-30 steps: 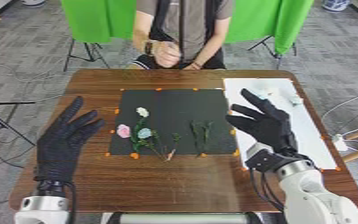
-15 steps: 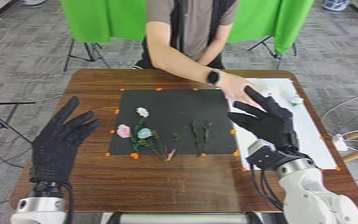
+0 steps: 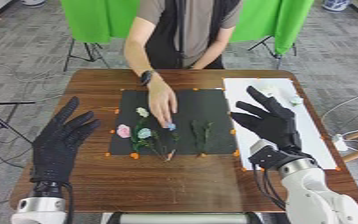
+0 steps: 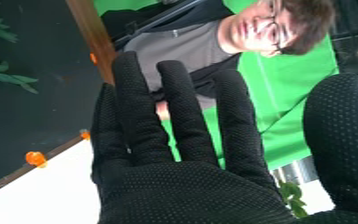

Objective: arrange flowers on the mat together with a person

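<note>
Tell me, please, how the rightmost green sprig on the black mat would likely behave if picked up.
The rightmost green sprig should be light and may bend, as it is long and thin. It probably won't roll, since leaves stick out along it. It could snag the neighbouring sprig, which lies close beside it.

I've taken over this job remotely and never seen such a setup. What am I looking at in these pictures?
A two-armed robot faces a person across a wooden table. The head view looks down from the robot's head; the right wrist view comes from its right arm, with that glove up close. The black gloves are the robot's left hand and right hand, both open and empty. On the dark mat lie a white flower, a pink flower, a pale blue flower and green stems. The person's hand is at another blue bloom.
</note>
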You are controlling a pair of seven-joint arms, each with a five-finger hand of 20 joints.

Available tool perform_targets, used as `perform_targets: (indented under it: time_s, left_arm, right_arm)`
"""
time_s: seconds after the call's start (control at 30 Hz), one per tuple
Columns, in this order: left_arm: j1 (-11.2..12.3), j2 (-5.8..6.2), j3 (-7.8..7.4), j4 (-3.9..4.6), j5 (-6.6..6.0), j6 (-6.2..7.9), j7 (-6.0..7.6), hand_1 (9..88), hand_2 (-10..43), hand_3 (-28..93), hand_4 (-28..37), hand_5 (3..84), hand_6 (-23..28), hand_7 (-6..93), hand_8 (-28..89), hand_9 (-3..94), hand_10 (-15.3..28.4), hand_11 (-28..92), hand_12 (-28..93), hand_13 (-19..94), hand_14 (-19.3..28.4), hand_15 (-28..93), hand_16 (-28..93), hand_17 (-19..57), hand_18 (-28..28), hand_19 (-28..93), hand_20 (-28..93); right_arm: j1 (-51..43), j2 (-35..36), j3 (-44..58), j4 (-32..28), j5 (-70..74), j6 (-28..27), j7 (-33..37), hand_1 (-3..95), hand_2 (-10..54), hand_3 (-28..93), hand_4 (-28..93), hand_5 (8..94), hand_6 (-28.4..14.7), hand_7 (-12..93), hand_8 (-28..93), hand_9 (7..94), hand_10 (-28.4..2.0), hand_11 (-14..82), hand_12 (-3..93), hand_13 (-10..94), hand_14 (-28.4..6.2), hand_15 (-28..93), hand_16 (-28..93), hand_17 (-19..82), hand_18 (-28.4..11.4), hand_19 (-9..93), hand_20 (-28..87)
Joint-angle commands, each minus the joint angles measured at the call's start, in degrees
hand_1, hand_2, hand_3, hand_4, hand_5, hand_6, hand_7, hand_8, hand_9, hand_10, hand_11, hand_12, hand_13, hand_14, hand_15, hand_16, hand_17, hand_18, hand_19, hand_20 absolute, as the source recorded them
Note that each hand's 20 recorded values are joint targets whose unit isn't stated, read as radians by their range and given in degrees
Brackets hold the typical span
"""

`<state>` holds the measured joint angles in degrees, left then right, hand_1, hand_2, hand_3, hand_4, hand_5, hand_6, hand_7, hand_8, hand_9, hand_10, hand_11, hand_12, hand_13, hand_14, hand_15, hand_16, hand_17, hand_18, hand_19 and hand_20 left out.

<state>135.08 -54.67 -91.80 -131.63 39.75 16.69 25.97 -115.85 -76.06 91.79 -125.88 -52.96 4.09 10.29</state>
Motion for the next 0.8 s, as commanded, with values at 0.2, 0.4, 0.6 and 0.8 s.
perform_targets:
  time_s: [0.2, 0.4, 0.6, 0.8]
  left_arm:
    - [0.4, -0.24, 0.38, 0.18, -0.58, 0.98, -0.47, 19.2, 7.1, 76, -28.3, 33.6, 6.1, 9.4, -9, 36.8, 20.0, 21, 11, 29, 27.7, 47, -9, -6.6, 25.6, 60, -2]
    - [0.4, -0.08, 0.52, -0.04, -0.62, 1.34, -0.41, 19.5, 7.3, 76, -28.3, 33.6, 6.3, 9.6, -9, 36.8, 20.1, 22, 11, 29, 27.7, 47, -9, -6.6, 25.5, 60, -2]
    - [0.3, 0.3, 0.83, -0.26, -0.72, 1.82, -0.14, 19.7, 7.3, 77, -28.3, 33.8, 6.7, 9.9, -9, 36.8, 20.3, 22, 11, 29, 27.7, 48, -9, -6.7, 25.5, 60, -1]
    - [0.3, 0.76, 1.33, -0.56, -1.33, 2.78, 0.18, 19.9, 7.2, 77, -28.3, 33.9, 6.9, 10.0, -9, 36.9, 20.5, 22, 11, 28, 27.9, 48, -9, -6.6, 25.4, 60, -1]
  right_arm:
    - [0.5, 3.3, 0.8, 0.2, -3.4, 4.0, 1.2, 18.6, 4.3, 82, -28, 42.7, 1.5, 12, -13, 49.5, -17.5, 10.5, 11.7, 41, -21.0, 32, 13, 4, -21.7, 46, 17]
    - [4.9, 8.1, 1.9, 1.1, -19.3, 6.2, 9.9, 19.3, 3.7, 82, -28, 43.3, 1.0, 12, -13, 50.7, -18.0, 12.1, 11.6, 44, -21.0, 37, 12, 6, -22.1, 51, 18]
    - [11.3, 15.0, 1.4, 4.3, -34.5, 8.5, 18.4, 20.3, 2.5, 82, -28, 41.0, 0.3, 12, -13, 50.0, -17.7, 12.6, 11.5, 46, -20.7, 42, 10, 8, -22.1, 55, 19]
    - [22.0, 22.4, -6.6, 11.0, -52.6, 7.8, 30.9, 21.6, 1.7, 82, -28, 40.2, 0.2, 12, -13, 49.2, -17.7, 13.0, 11.6, 48, -19.9, 46, 9, 9, -22.0, 58, 18]
